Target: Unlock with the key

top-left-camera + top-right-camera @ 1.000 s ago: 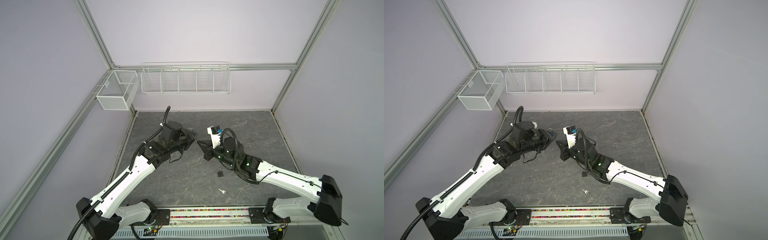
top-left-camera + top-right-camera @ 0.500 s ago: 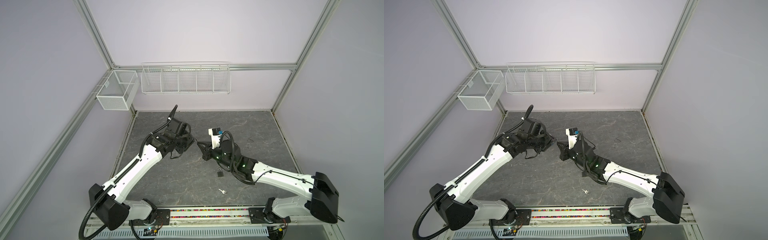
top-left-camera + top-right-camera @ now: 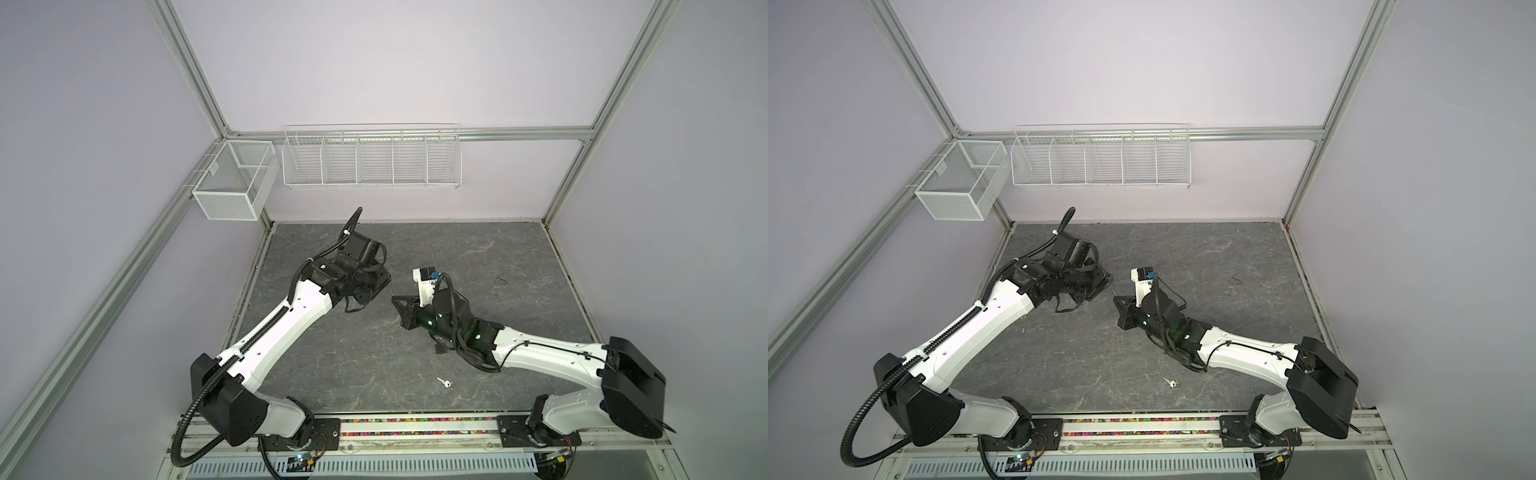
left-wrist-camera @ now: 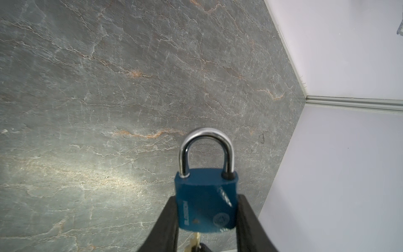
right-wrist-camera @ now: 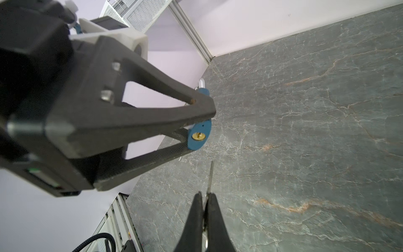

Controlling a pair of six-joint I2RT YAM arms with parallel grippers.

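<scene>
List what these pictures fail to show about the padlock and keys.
- Key: head buried between the right gripper fingers in the right wrist view; blade edge-on, teeth unreadable.
- Padlock: keyhole face turned away in the left wrist view; in both top views the left gripper mostly covers it.
- Spare key: too small in both top views.
- Dark object: partly under the right arm in a top view.

Padlock [image 4: 206, 203], blue body, seen in the left wrist view: one line of raised lettering [image 4: 186, 212] runs along one side of its face, too blurred to read. Round emblem [image 4: 220, 219] near the face's lower corner, not legible. White camera mount [image 3: 1142, 284] in a top view: small dark print, too small to read.
</scene>
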